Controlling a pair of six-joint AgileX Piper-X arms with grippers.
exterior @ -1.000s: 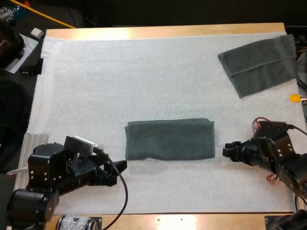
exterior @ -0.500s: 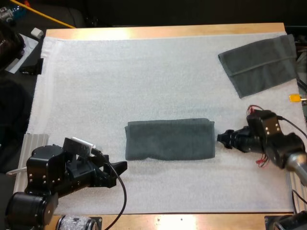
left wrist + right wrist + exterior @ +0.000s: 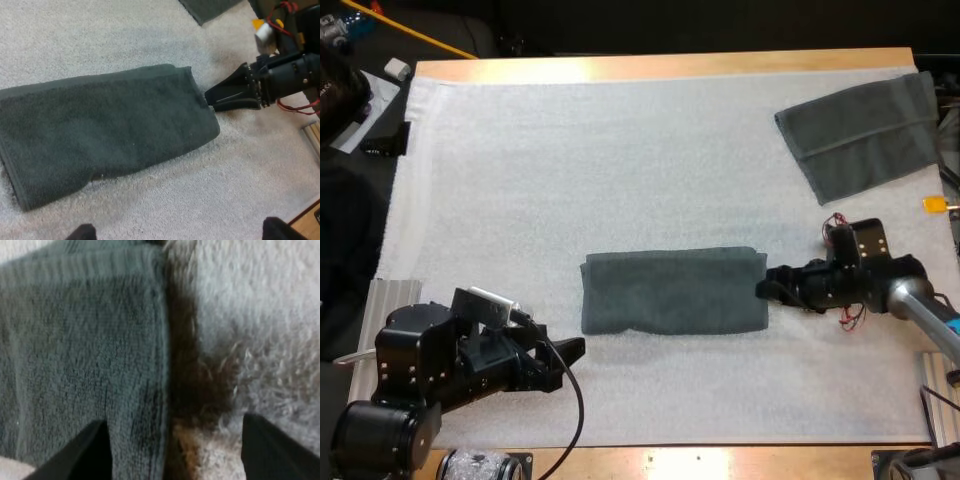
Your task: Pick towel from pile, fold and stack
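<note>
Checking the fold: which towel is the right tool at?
The central folded towel; the right tool is at its right end. The other towel lies at the far right corner.

The folded towel (image 3: 673,291) by the fingers of the black right gripper (image 3: 762,290) was dark grey-green; the mat (image 3: 620,160) was white.
</note>
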